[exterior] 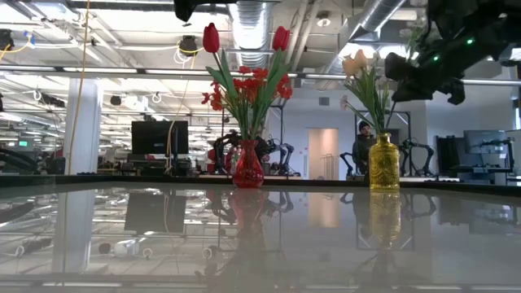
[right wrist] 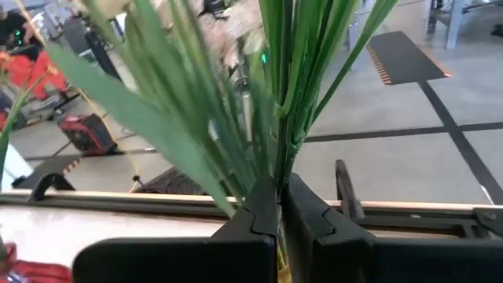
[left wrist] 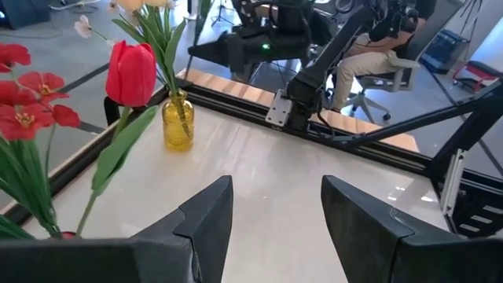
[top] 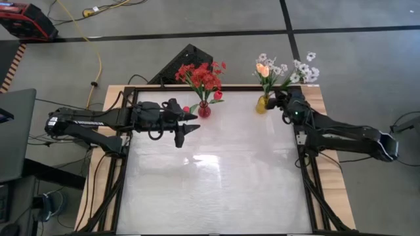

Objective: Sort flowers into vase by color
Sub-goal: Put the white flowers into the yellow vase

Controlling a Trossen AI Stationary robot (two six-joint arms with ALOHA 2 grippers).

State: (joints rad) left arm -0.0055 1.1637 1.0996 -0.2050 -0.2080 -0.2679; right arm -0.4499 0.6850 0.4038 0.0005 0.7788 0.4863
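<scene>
A red vase at the table's far edge holds red tulips and red blossom clusters; it also shows in the low view. A yellow vase to its right holds a cream-peach tulip and white sprays. My left gripper hovers open just near and left of the red vase; its wrist view shows a red tulip and the yellow vase beyond the fingers. My right gripper is shut on green stems beside the yellow vase's bunch. My right gripper pinches a few thin green stems between its two fingers, coming about level from the table's right with the fingers across the stems. The stems rise upright past the fingers, among the leaves above the yellow vase.
The glossy white tabletop is bare over its middle and near part. Dark frame rails run along the table's sides. A person sits on a chair beyond the table.
</scene>
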